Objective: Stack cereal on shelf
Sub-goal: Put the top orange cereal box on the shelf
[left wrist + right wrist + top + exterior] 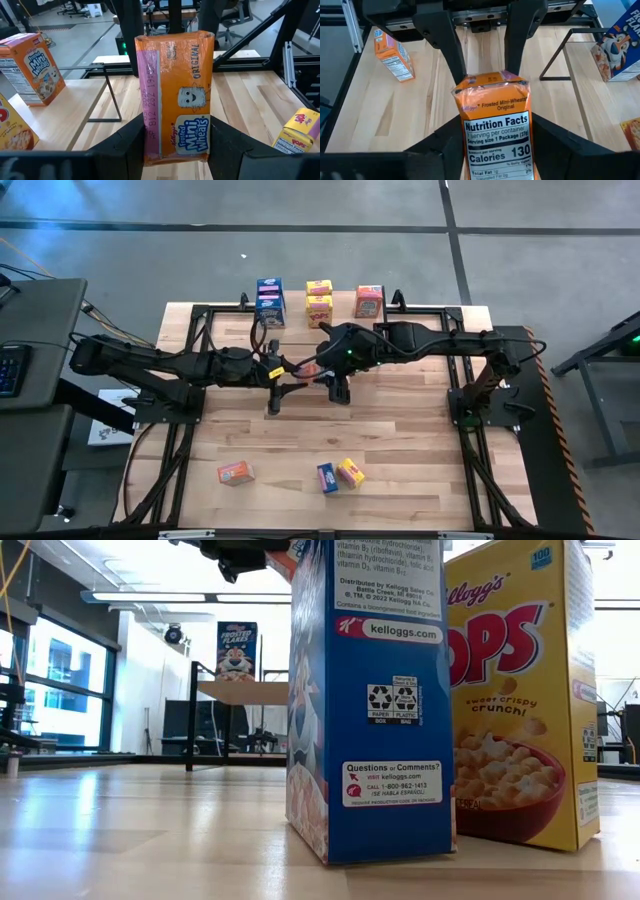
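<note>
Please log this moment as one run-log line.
stage: handover | left hand: shut on orange box | right hand: closing on it | shelf: five boxes

We see a table (400,440) of light wood planks, smooth with a slight sheen. The orange box (176,95) is printed cardboard, semi-gloss, creased at its top flap. The blue box (370,700) and yellow box (520,690) have glossy printed card. Arm fingers (440,35) look like matt black plastic. Frame (480,395) is black metal.
</note>
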Action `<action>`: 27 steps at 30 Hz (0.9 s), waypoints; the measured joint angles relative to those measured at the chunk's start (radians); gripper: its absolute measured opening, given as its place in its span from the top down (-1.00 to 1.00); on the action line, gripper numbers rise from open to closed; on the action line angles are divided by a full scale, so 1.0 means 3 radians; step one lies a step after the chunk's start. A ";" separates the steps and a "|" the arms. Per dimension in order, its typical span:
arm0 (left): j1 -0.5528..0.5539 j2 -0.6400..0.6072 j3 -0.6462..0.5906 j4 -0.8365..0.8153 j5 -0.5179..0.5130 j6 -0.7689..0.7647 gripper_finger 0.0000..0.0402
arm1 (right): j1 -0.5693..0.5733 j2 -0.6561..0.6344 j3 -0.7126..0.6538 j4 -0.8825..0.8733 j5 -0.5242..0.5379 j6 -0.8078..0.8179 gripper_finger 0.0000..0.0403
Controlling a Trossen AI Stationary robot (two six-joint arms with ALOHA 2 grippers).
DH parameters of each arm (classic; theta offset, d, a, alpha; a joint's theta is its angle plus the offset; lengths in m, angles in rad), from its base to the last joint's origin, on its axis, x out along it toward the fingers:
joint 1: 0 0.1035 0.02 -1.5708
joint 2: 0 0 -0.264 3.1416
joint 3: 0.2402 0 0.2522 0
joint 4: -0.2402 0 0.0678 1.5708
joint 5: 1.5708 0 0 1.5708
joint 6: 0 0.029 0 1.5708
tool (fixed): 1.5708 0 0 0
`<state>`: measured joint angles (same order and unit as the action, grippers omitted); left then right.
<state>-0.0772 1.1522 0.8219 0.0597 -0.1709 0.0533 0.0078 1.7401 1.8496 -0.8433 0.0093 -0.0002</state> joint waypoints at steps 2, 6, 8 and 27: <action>0.0000 0.0000 0.0000 0.0002 0.0001 0.0002 0.21 | -0.0001 0.0000 0.0000 0.0001 0.0001 0.0002 0.14; 0.0000 0.0000 0.0000 0.0025 0.0016 0.0006 0.21 | 0.0000 0.0000 0.0001 0.0004 -0.0001 0.0003 0.23; 0.0000 0.0000 0.0000 0.0025 0.0016 0.0005 0.21 | 0.0000 0.0000 0.0001 0.0004 -0.0004 0.0003 0.26; -0.0003 -0.0063 0.0000 0.0257 0.0016 0.0103 -0.27 | -0.0001 0.0000 0.0001 0.0002 -0.0010 0.0011 0.28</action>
<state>-0.0780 1.1333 0.8219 0.1367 -0.1661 0.0842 0.0074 1.7401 1.8500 -0.8425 0.0063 0.0032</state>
